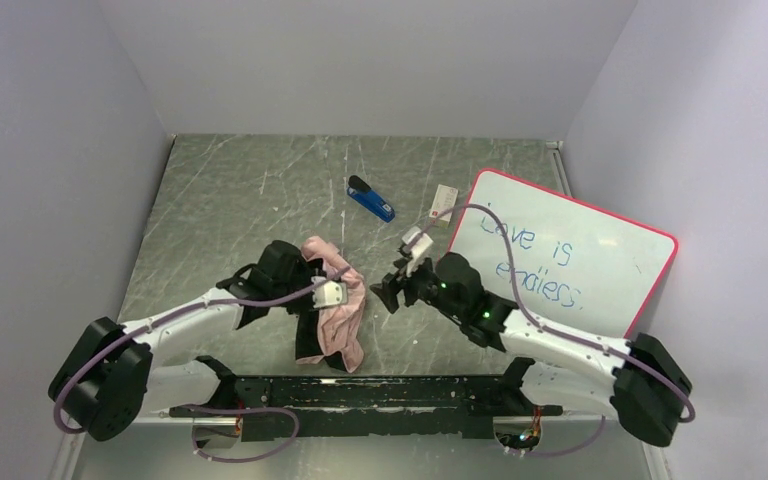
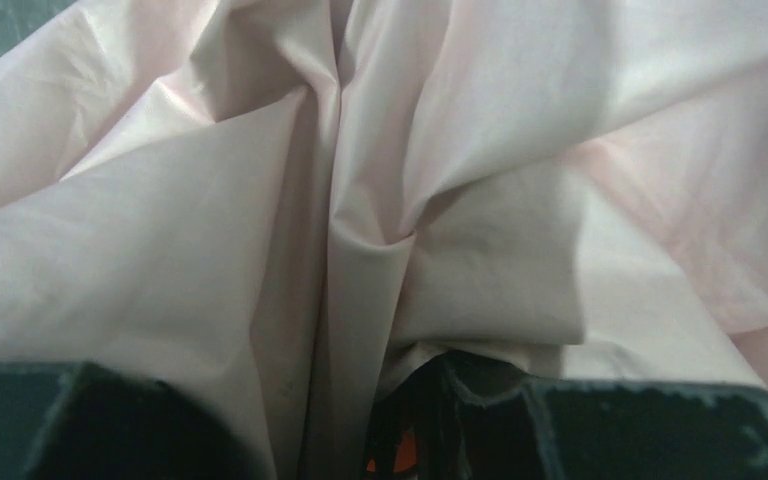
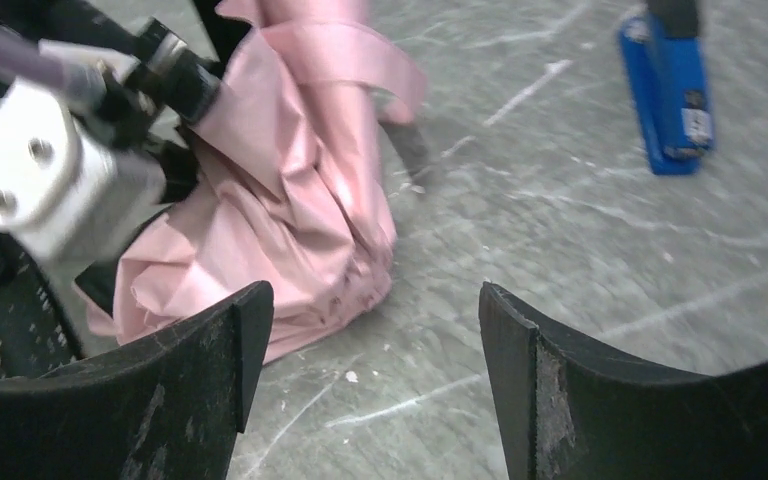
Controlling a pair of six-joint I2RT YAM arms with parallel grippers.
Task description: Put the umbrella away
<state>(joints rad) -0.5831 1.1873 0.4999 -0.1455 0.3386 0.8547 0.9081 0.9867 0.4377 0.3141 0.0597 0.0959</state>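
Observation:
The umbrella [image 1: 338, 312] lies collapsed on the table's near middle, a crumpled bundle of pale pink fabric with some black showing at its near end. My left gripper [image 1: 307, 305] is on its left side, and pink folds [image 2: 380, 180] fill the left wrist view. The fabric is pinched between the dark fingers [image 2: 650, 425], so the gripper [image 2: 360, 400] is shut on the umbrella. My right gripper [image 1: 388, 290] is open and empty just right of the bundle. In the right wrist view its gripper [image 3: 375, 310] hovers over bare table, with the umbrella [image 3: 280, 190] ahead on the left.
A blue-and-black stapler [image 1: 371, 200] lies behind the umbrella and also shows in the right wrist view [image 3: 665, 90]. A red-framed whiteboard [image 1: 560, 255] with blue writing leans at the right. A small white box [image 1: 444, 200] lies beside it. Grey walls enclose the table.

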